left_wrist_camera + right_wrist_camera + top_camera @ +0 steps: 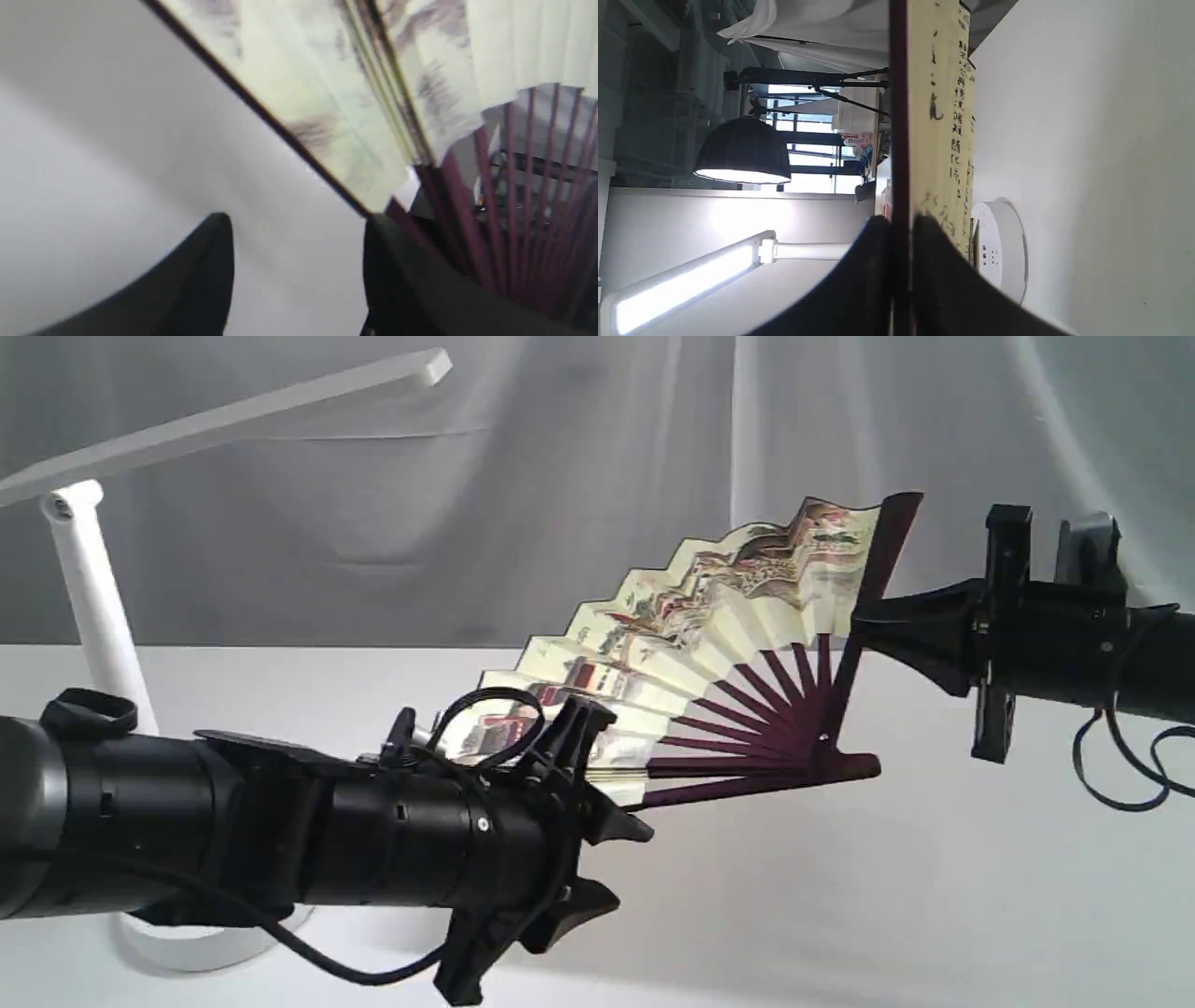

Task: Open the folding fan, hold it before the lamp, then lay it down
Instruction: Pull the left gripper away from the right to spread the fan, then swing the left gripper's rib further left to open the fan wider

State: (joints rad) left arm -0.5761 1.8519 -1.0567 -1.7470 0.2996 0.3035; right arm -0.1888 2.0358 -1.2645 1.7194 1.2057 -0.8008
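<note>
**Spread above the white tabletop [934,896]: the folding fan [709,616]**

Centre-right of the exterior view: the folding fan, pleats wide open, painted side toward the camera, one dark guard rising steeply at the right, the other roughly level at the bottom. Clamped tight on the steep guard, from the right edge of the frame: the right fingers [906,625], pressed together with only the guard between them in the right wrist view. Lower centre: the left fingers [616,828], spread well apart and gripping nothing, bare tabletop in the gap; one just beside the dark ribs near the level guard, contact impossible to tell.

Far left: the lamp [93,588], slim post tilted, flat bar head stretching across the upper left, round base partly hidden behind the left arm; bar glowing in the right wrist view.

Underfoot everywhere: plain, matte white tabletop with soft shadows. Behind: a pale draped cloth backdrop [607,448]. Beyond it, in the right wrist view: a dark dome shade [742,149] lit from within, bright windows [817,161], a black stand [808,77].
</note>
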